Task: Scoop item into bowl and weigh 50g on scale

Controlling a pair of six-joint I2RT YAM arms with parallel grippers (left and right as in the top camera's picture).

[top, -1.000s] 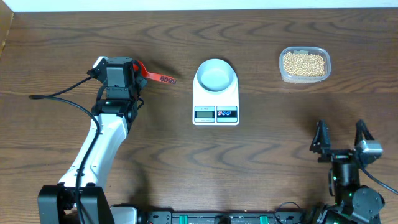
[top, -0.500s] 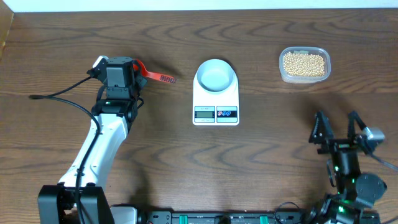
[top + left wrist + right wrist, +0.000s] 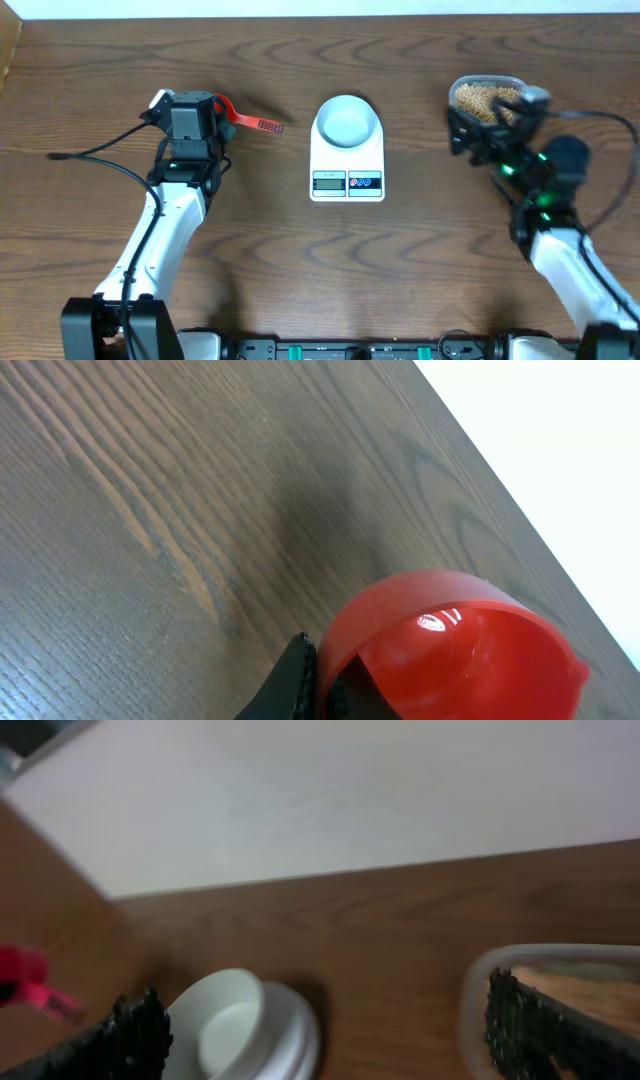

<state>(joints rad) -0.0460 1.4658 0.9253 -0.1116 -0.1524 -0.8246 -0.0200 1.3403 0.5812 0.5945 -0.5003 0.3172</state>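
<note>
Just changed: R arm is swinging up from the near-right table (image 3: 300, 250) edge to the back right. The right gripper (image 3: 488, 122) is now hanging over the clear container (image 3: 462, 84), hiding part of it in overhead.
R claw: fingers are standing spread wide, gripping nothing. R wrist cam is showing the container rim by one finger and the bowl (image 3: 347, 120) by the other.
L claw: left gripper (image 3: 215, 108) is pinching the red scoop (image 3: 250, 122) near its cup, jaws pressed together on it. It's staying put vs a sec ago, same spot left of the scale (image 3: 320, 165).
Scoop: cup is reading empty in L wrist cam, no beans in it. Handle is pointing toward the scale. It's held up off the table.
Item: beans (image 3: 476, 97) are all sitting in the container, back right, well apart from scale and scoop.
Bowl: sitting on the scale's platform, mid-table, looking empty.
Scale: display is too small to read.
Meaning: scooping isn't started yet. Prob R arm is going for the scoop's handle to take it from the left gripper, since scoop and beans are on opposite sides of the scale.
Risk: thin clear walls may be sliding or tipping and spilling beans if nudged.
</note>
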